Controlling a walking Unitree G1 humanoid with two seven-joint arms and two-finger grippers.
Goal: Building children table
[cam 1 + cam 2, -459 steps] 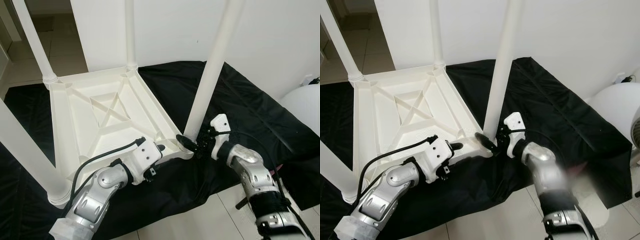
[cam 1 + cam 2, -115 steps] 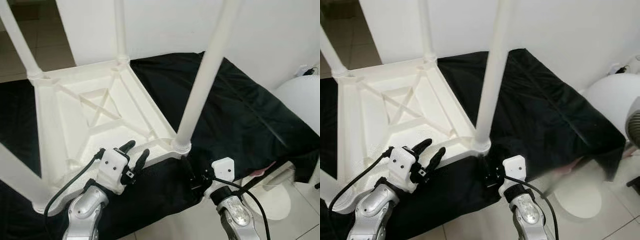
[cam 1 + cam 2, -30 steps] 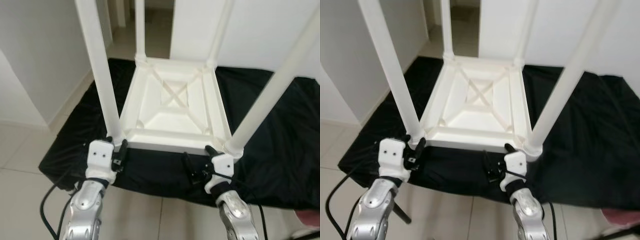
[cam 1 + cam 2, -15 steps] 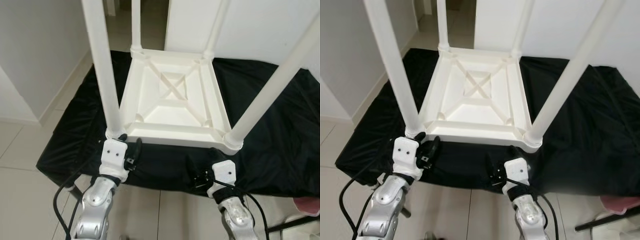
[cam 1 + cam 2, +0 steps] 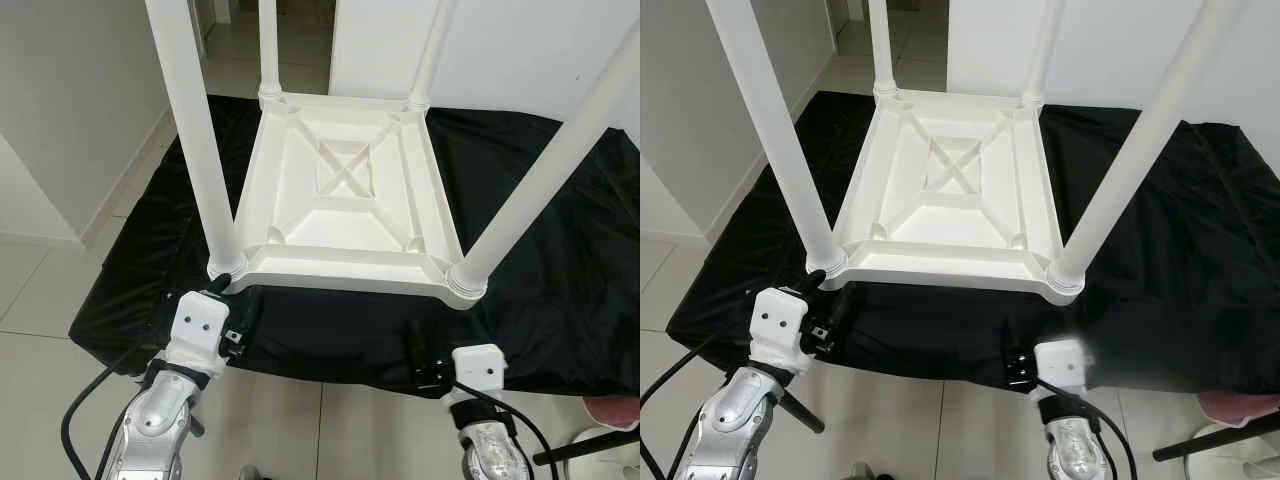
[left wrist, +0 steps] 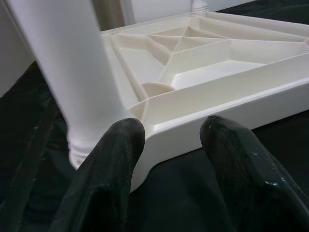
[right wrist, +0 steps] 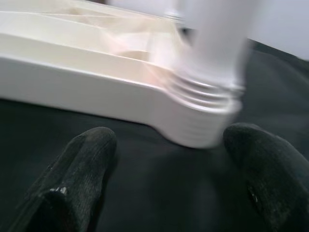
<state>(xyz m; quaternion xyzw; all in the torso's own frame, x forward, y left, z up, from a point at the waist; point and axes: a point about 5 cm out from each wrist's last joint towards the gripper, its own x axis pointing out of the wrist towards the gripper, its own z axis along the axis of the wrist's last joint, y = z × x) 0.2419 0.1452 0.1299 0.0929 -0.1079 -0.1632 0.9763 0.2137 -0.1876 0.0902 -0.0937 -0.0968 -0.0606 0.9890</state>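
Nearest, left gripper: fingers parted, holding nothing, just short of the near-left corner of the table. Right gripper: fingers spread wide, empty, facing the near-right corner and its leg. Table: white plastic, upside down on a black cloth, four legs pointing up. Beyond: tiled floor and white wall.

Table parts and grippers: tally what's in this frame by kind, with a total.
White table top, upside down: 1
White table legs standing up from it: 4
Black cloth under it: 1
Robot grippers, left gripper, right gripper, both open: 2
Total: 8
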